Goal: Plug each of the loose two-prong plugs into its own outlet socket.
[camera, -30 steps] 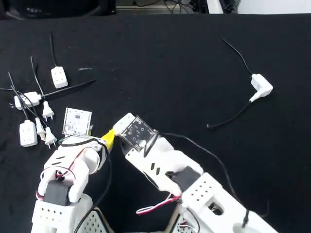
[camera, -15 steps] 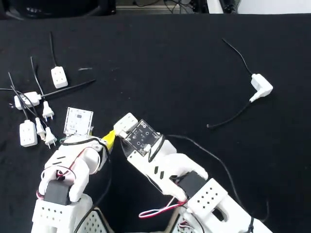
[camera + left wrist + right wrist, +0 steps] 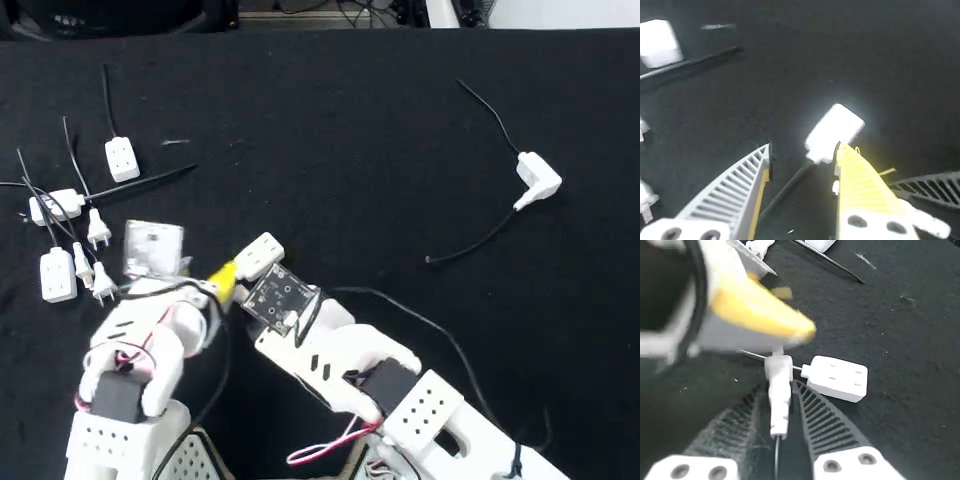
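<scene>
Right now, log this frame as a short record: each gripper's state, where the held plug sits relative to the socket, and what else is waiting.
left gripper: jaws open, either side of the socket's cable
right gripper: jaws shut on a two-prong plug
socket: lying flat beside the held plug, apart from it
plugged in: not yet
left cluster: loose plugs and spare sockets, cables crossing
far right: plug already joined to a socket, a cable from each end

Outlet socket (image 3: 260, 254) just beside left arm (image 3: 150, 335), right arm (image 3: 335, 350); loose plugs (image 3: 98, 232), other sockets (image 3: 122, 158) (cords crossed) nearby; joined plug (image 3: 538, 180) and socket well apart
</scene>
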`<act>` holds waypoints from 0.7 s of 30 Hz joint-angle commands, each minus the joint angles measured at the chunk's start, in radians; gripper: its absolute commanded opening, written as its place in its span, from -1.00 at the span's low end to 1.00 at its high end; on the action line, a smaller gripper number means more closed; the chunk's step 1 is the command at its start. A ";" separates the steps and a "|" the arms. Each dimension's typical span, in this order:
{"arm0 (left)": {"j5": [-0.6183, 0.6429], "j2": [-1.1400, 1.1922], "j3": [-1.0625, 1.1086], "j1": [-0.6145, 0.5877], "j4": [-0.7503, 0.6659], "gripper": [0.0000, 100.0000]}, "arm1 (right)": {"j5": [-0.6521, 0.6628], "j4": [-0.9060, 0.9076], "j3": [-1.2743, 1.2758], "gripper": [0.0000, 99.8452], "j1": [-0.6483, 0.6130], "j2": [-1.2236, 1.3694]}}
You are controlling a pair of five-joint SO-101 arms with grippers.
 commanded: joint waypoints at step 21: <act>-0.038 -0.008 0.045 0.065 -0.055 -0.57 | -0.172 -0.077 -0.001 -0.98 0.017 -0.033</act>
